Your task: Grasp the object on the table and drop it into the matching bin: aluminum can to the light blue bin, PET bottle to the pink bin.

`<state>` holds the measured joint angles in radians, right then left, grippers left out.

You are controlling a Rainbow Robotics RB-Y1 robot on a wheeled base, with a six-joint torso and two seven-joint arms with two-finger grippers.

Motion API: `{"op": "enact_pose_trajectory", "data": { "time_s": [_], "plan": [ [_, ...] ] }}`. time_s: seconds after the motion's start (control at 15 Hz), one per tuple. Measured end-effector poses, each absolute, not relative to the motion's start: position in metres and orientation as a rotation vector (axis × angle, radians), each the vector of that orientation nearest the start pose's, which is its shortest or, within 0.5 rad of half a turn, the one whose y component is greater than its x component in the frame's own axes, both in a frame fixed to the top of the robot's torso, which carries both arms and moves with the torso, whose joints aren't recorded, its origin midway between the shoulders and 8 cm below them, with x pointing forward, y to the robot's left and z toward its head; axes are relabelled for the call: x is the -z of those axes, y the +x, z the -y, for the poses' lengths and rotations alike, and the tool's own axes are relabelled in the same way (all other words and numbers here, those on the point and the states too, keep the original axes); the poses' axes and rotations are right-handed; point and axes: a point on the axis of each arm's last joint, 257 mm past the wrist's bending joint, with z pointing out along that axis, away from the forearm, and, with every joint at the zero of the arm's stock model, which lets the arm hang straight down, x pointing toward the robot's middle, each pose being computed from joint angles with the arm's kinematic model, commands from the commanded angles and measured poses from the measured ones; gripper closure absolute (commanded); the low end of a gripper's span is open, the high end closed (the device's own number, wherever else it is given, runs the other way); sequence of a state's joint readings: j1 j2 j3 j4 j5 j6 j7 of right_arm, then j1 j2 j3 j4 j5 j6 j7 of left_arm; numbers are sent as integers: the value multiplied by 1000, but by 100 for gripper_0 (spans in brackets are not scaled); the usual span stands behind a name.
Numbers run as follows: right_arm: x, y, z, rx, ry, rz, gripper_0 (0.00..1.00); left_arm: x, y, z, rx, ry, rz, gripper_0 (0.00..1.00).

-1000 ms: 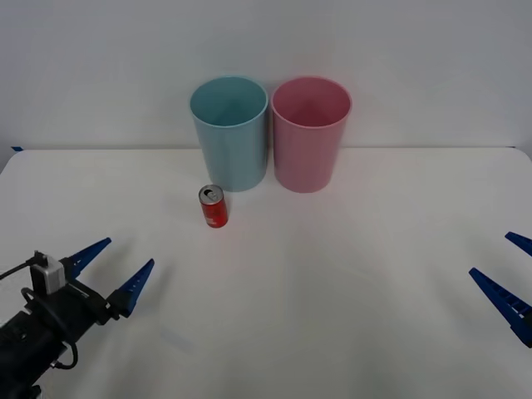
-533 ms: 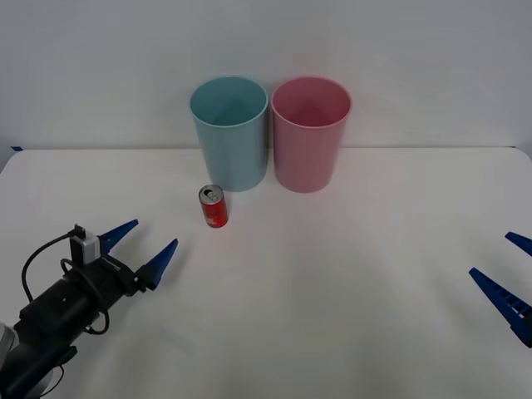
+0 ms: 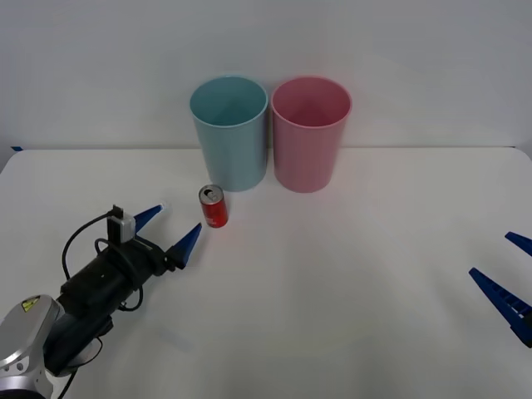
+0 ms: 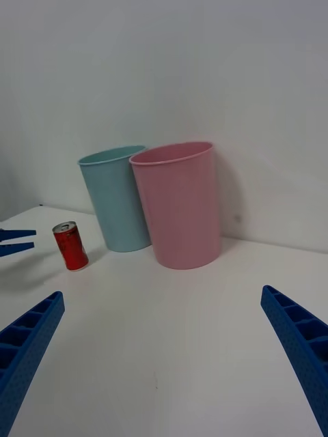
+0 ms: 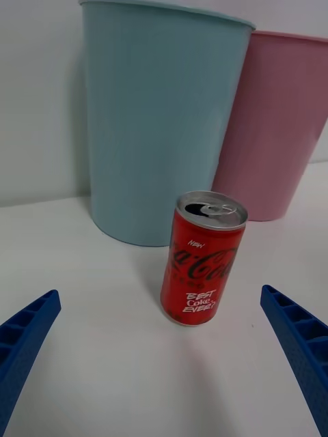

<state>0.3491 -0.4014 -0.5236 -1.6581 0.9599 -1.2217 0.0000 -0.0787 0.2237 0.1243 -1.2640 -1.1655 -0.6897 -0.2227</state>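
A small red aluminum can [image 3: 214, 207] [image 5: 203, 260] [image 4: 70, 246] with a silver top stands upright on the white table [image 3: 332, 274], just in front of the light blue bin [image 3: 229, 131] [image 5: 160, 116] [image 4: 116, 196]. The pink bin [image 3: 310, 132] [image 4: 179, 203] [image 5: 283, 123] stands to the right of the blue one. My left gripper [image 3: 170, 231] is open, a little short of the can and to its left, fingers pointing at it. My right gripper [image 3: 511, 278] is open near the table's right edge, far from the can.
A plain white wall rises behind the bins. The table spreads wide and bare between the can and the right gripper. A black cable loops over the left wrist [image 3: 83, 237].
My left arm has reached forward and to the right, bringing its open gripper from the near left close to the can. The can, the bins and the right arm have not moved.
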Motion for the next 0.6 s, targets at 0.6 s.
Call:
{"op": "enact_pose_trajectory", "data": {
  "time_s": [0.6],
  "plan": [
    [169,342,330,-567,-465,-1441,0,282,531,-166,400,367,-1605,0]
  ]
}}
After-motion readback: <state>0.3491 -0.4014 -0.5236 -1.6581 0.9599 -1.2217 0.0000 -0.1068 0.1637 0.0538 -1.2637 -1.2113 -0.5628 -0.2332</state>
